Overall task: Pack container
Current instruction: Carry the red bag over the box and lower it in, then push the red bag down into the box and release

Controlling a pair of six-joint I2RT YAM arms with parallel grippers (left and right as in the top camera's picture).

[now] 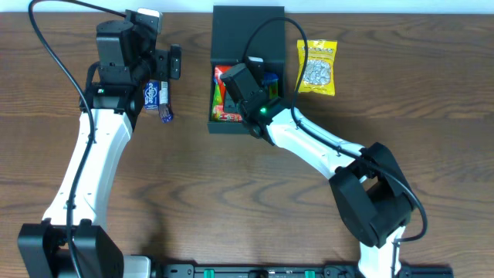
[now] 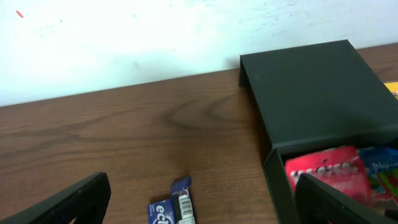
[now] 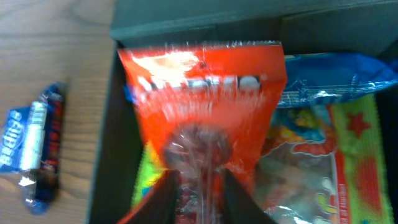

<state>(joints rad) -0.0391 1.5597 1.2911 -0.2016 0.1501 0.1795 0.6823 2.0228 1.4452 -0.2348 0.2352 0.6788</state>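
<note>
My right gripper (image 3: 200, 186) is clamped on one end of a red snack packet (image 3: 202, 87), over the left part of the container (image 1: 247, 25). If I let go here, the packet could catch on the left wall and lie half out, or ride up on the blue bag (image 3: 329, 78) and green-edged bag (image 3: 354, 155) inside and hold the lid off. The container sits at the far middle of the table, lid thrown back, directly under those jaws. My left gripper (image 2: 202, 202) stands wide open to its left, over a blue gum packet (image 2: 174, 208).
</note>
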